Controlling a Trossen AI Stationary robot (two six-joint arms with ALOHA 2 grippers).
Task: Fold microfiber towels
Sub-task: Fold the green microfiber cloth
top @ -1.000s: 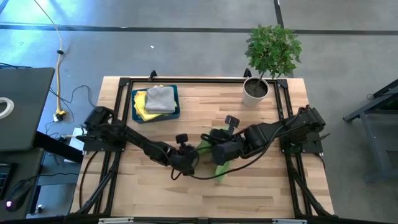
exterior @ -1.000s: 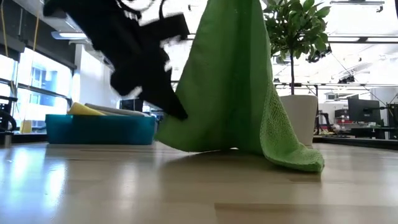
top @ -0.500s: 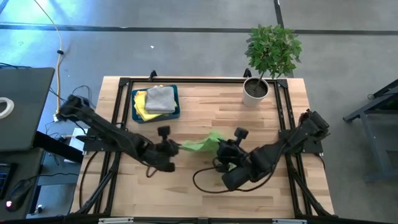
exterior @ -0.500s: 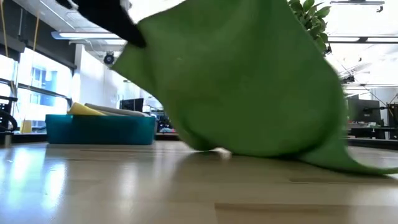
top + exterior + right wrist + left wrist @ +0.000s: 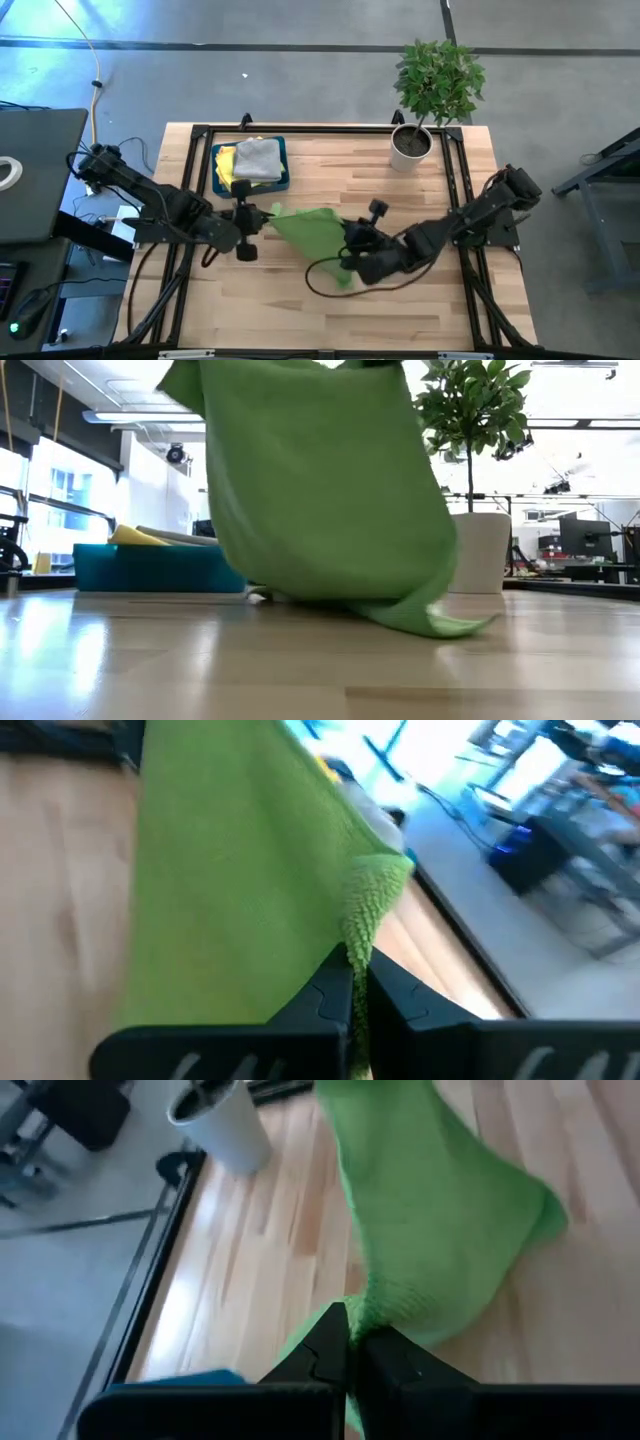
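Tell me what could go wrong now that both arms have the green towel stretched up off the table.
1. Each gripper, left and right, pinches only a thin edge of the green towel; a stronger pull apart might slip it free.
2. The towel's lower corner drags on the table, so it might bunch and spoil the fold.
3. The left gripper is close to the teal tray holding the stacked towels; moving that way could nudge it.
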